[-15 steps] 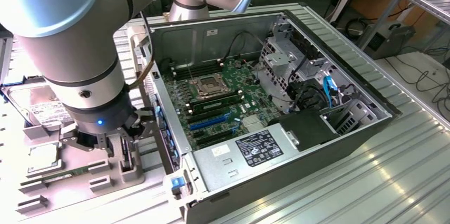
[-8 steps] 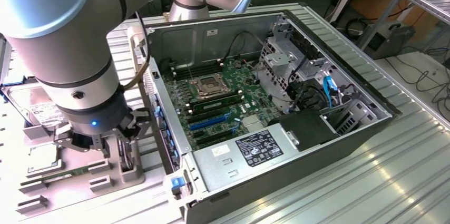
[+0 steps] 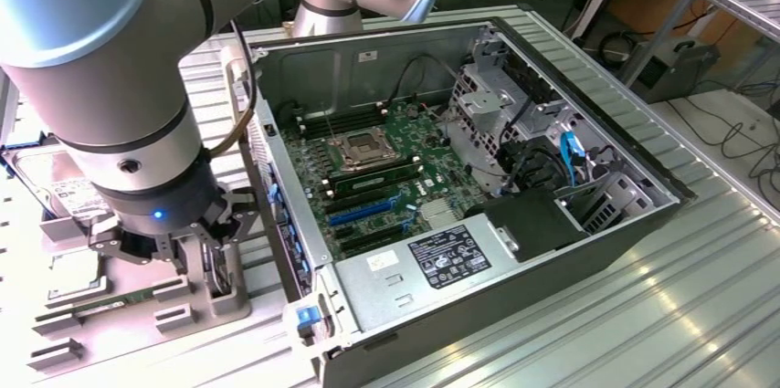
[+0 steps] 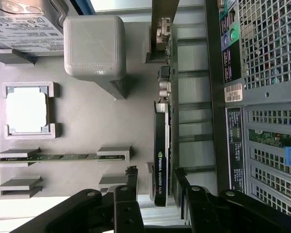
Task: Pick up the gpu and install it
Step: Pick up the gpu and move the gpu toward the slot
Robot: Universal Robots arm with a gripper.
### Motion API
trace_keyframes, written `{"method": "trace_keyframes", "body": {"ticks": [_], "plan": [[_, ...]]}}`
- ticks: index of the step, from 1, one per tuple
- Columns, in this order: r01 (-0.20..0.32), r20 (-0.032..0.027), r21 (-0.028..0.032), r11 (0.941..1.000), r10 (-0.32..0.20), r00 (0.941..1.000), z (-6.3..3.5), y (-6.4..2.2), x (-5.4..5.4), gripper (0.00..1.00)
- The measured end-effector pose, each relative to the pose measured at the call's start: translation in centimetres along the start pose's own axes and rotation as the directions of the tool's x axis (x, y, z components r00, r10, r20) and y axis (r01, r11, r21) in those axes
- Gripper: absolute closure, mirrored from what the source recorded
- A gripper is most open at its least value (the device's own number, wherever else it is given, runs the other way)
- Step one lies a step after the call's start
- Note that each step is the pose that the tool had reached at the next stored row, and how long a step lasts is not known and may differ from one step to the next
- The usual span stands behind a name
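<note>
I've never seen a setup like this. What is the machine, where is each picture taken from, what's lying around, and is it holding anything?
The machine is one robot arm ending in a gripper, a two-fingered clamp. One picture comes from a camera off the arm; the other from a camera on its wrist, looking past the fingers. An open computer case lies on its side. On the exterior view's left, a grey tray holds parts: the gpu standing on edge, a memory stick, a square chip and a hard drive. The gripper is open, one finger either side of the gpu; nothing is held.
</note>
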State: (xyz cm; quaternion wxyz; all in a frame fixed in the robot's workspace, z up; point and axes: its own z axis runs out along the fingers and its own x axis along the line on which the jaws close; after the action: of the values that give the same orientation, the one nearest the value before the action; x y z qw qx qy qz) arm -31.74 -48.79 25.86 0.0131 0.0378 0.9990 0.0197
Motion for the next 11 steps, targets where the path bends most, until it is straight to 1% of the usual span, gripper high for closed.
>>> {"method": "trace_keyframes", "body": {"ticks": [5, 11], "plan": [[0.0, 0.0001, 0.001, 1.0, 0.0, 1.0, 0.04, 0.03, 0.07, 0.58], [0.0, 0.0005, 0.0051, 1.0, 0.0, 1.0, 0.1, 0.24, 0.13, 0.58]]}}
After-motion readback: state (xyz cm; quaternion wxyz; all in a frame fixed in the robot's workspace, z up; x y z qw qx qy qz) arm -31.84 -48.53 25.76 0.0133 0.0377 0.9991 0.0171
